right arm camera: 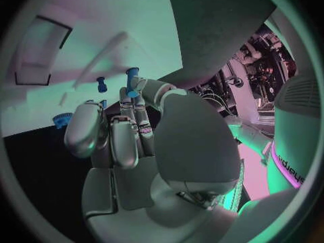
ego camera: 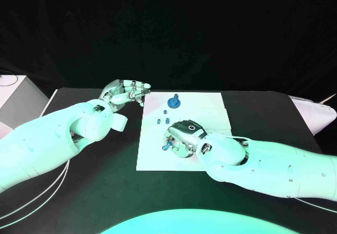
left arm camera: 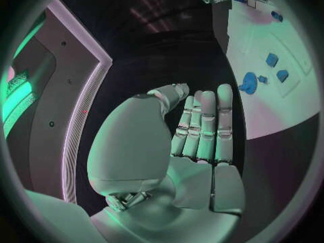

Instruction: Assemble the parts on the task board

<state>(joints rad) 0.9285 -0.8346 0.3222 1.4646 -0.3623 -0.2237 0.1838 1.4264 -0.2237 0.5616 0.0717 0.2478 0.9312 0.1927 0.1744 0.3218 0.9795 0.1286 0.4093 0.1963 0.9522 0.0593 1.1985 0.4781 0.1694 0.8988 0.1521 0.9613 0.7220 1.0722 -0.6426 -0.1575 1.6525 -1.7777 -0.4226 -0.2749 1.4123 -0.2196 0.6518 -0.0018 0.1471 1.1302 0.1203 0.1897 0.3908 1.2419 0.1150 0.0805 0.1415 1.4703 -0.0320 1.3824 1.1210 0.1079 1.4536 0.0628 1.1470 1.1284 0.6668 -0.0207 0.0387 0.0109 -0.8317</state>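
Right hand (ego camera: 184,138) over the near half of the white task board (ego camera: 211,105), pinching a blue peg (right arm camera: 132,82); left hand (ego camera: 126,92) raised beside the board's far left corner, holding nothing.

In the right wrist view the slim peg with a wider cap stands upright between a fingertip and the thumb, above the board's matte white surface; a second short blue peg (right arm camera: 101,83) stands just beyond the fingers and a toothed blue gear (right arm camera: 61,120) lies by the board's edge. The head view shows that peg at the silver hand's fingers, and also a round blue gear with a handle (ego camera: 174,101) at the board's far end and small blue pieces (ego camera: 165,118) between it and the hand. The left wrist view shows the left hand's fingers (left arm camera: 206,125) straight and side by side, well apart from the board.
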